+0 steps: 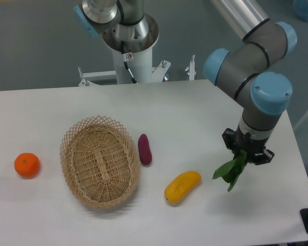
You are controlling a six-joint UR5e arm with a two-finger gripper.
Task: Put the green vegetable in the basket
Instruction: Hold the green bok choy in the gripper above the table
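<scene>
The bok choy [231,171] is held in the closed hand [245,152], leaves hanging, well right of the basket [99,161], past the mango [182,185] and eggplant [144,149]. It should be carried high over both and released low, centred over the basket.

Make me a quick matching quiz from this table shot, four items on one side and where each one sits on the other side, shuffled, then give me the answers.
Things:
1. orange
2. purple eggplant piece
3. yellow fruit
4. green vegetable

Places:
A. hanging from the gripper at the right
B. far left of the table, left of the basket
C. between the basket and the gripper, nearer the front edge
D. just right of the basket rim

Pairs: 1-B, 2-D, 3-C, 4-A
</scene>
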